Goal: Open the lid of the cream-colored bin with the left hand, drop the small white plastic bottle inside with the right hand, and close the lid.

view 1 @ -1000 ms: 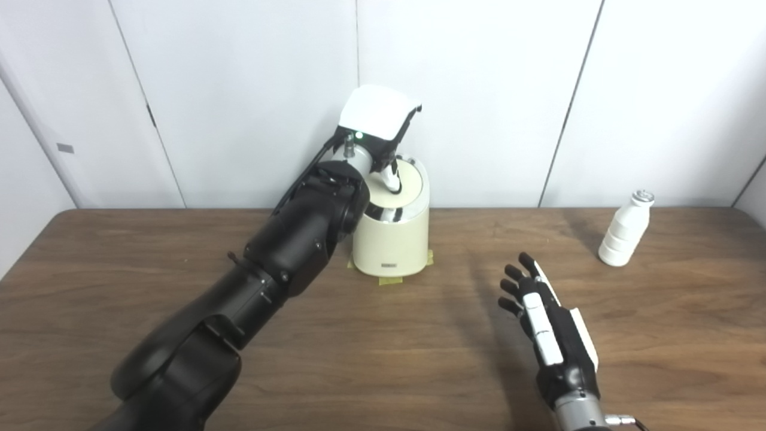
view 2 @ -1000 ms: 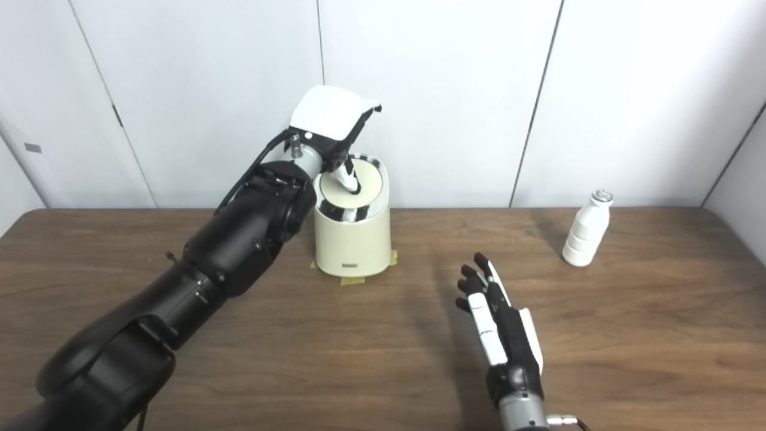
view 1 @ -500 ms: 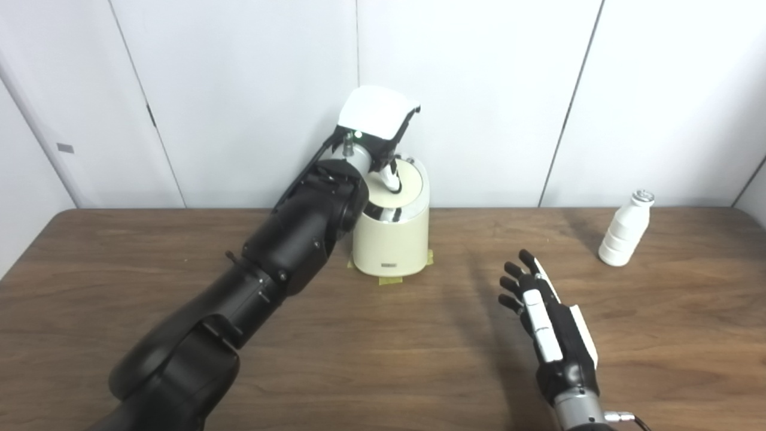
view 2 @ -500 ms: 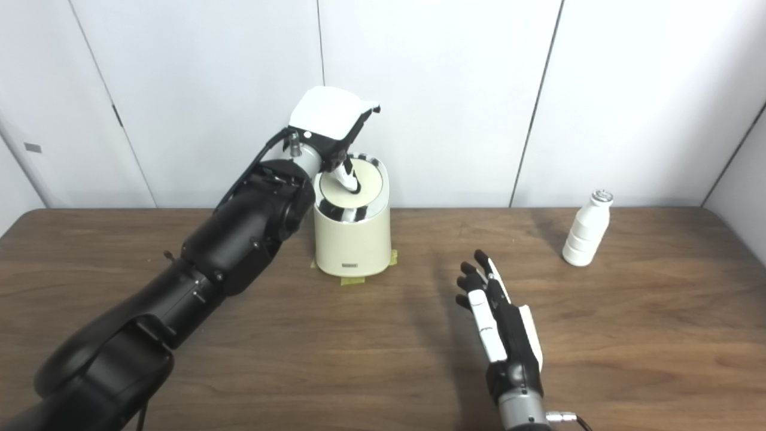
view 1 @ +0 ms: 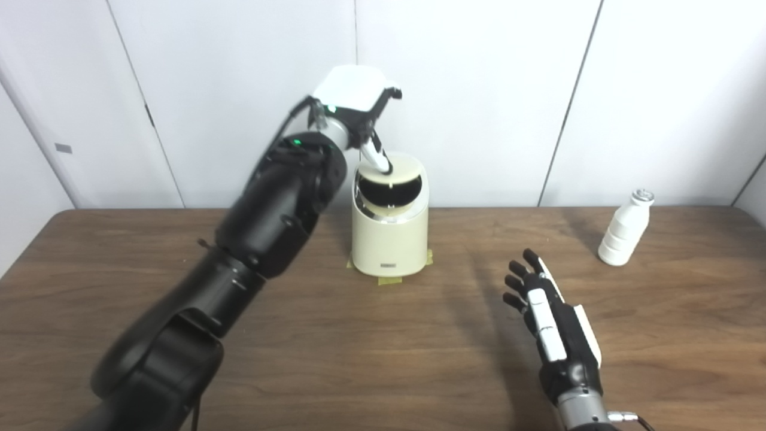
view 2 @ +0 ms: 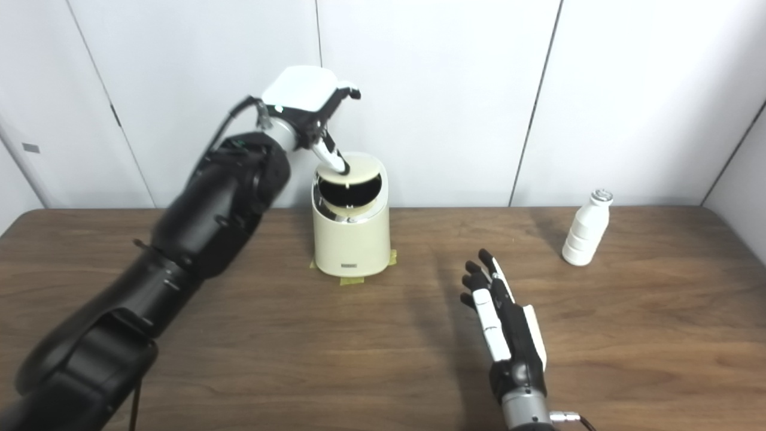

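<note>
lid (view 1: 390,178): tilted up on bin (view 1: 390,239), my left hand (view 1: 358,111) propping it | bottle (view 1: 624,227): upright, far-right of my right hand (view 1: 547,311) | right: released, nearer it

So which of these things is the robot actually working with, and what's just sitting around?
In the job:
cream bin
its lid, lifted partway
white bottle, standing at the far right
left hand, at the lid
right hand, open, empty

Just there:
yellow tape under the bin
table
</note>
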Controlling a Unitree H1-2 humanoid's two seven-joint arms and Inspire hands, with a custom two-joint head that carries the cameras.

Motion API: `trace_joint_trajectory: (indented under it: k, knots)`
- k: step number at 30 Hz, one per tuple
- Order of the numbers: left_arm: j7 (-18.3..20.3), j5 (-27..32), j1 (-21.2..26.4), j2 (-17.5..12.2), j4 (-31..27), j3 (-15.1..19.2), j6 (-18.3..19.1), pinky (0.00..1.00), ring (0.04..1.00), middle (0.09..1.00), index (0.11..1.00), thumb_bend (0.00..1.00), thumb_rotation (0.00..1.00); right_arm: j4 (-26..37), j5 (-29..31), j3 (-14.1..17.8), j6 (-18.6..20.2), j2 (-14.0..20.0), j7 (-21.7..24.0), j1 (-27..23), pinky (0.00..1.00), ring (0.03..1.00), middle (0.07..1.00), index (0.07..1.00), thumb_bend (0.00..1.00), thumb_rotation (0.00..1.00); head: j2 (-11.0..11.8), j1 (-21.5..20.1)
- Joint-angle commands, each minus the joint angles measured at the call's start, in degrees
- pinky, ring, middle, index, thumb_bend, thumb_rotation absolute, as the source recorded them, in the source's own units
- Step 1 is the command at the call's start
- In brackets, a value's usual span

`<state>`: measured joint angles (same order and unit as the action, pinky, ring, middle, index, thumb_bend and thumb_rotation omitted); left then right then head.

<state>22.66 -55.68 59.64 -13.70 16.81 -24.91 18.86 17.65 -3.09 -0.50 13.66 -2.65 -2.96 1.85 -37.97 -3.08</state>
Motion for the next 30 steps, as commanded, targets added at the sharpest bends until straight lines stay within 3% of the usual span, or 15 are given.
trace_joint_trajectory:
  k: [1, 4, 7, 10, 12, 16, 19, 25, 30]
  knots:
    - [0.3, 1.5, 3.8, -1.4, -2.8, 2.4, 0.9, 0.64, 0.793, 0.844, 0.864, 1.00, 0.09, 1.2, 0.5, 0.1, -2.3, 0.0, 0.2, -1.8, 0.84, 0.886, 0.904, 0.943, 0.61, 0.87, -0.2, -0.2]
    - [3.3, 5.8, 2.8, -2.4, -5.2, 5.5, 2.5, 0.59, 0.765, 0.828, 0.854, 1.00, 0.08, 1.4, 0.6, 0.2, -2.1, -0.1, 0.1, -1.6, 0.84, 0.887, 0.904, 0.941, 0.61, 0.87, -0.3, -0.2]
    - [6.2, 10.7, 1.3, -3.4, -7.9, 9.1, 5.0, 0.64, 0.805, 0.840, 0.857, 1.00, 0.05, 1.8, 0.5, 0.1, -1.9, 0.0, 0.2, -1.4, 0.84, 0.886, 0.905, 0.942, 0.61, 0.87, -0.5, -0.5]
    - [6.2, 16.9, -1.9, -2.8, -10.7, 15.5, 7.5, 0.69, 0.787, 0.823, 0.849, 1.00, 0.01, 2.1, 0.8, 0.2, -1.6, 0.1, 0.3, -1.2, 0.84, 0.889, 0.909, 0.946, 0.60, 0.87, -0.6, -0.9]
    - [5.9, 18.9, -3.4, -2.5, -12.0, 17.9, 8.0, 0.69, 0.768, 0.812, 0.864, 1.00, 0.00, 2.3, 0.9, 0.4, -1.5, 0.1, 0.3, -1.0, 0.84, 0.889, 0.909, 0.945, 0.60, 0.86, -0.6, -0.7]
    - [1.5, 24.3, -9.9, -1.3, -17.1, 23.9, 7.9, 0.71, 0.788, 0.827, 0.924, 0.96, 0.00, 2.6, 1.0, 0.9, -1.4, 0.6, 0.4, -0.6, 0.83, 0.886, 0.908, 0.948, 0.60, 0.87, -0.8, -0.6]
    - [-0.4, 29.9, -15.3, 0.7, -21.1, 28.4, 8.0, 0.76, 0.815, 0.835, 0.916, 0.91, 0.00, 2.7, 0.9, 1.3, -1.3, 1.2, 0.4, -0.3, 0.84, 0.897, 0.913, 0.954, 0.59, 0.89, -0.9, -0.9]
    - [2.0, 44.7, -22.6, 5.2, -23.3, 39.3, 8.0, 0.87, 0.861, 0.871, 0.941, 0.86, 0.06, 3.2, 1.3, 2.4, -1.4, 1.8, 0.1, 0.3, 0.85, 0.914, 0.929, 0.952, 0.58, 0.85, -1.2, -1.4]
    - [1.0, 53.3, -29.5, 6.2, -24.3, 42.4, 8.1, 0.85, 0.873, 0.908, 0.958, 0.91, 0.09, 1.8, 3.2, 4.5, -5.0, 2.5, 0.1, 1.2, 0.86, 0.920, 0.935, 0.948, 0.66, 0.85, -1.4, -2.3]
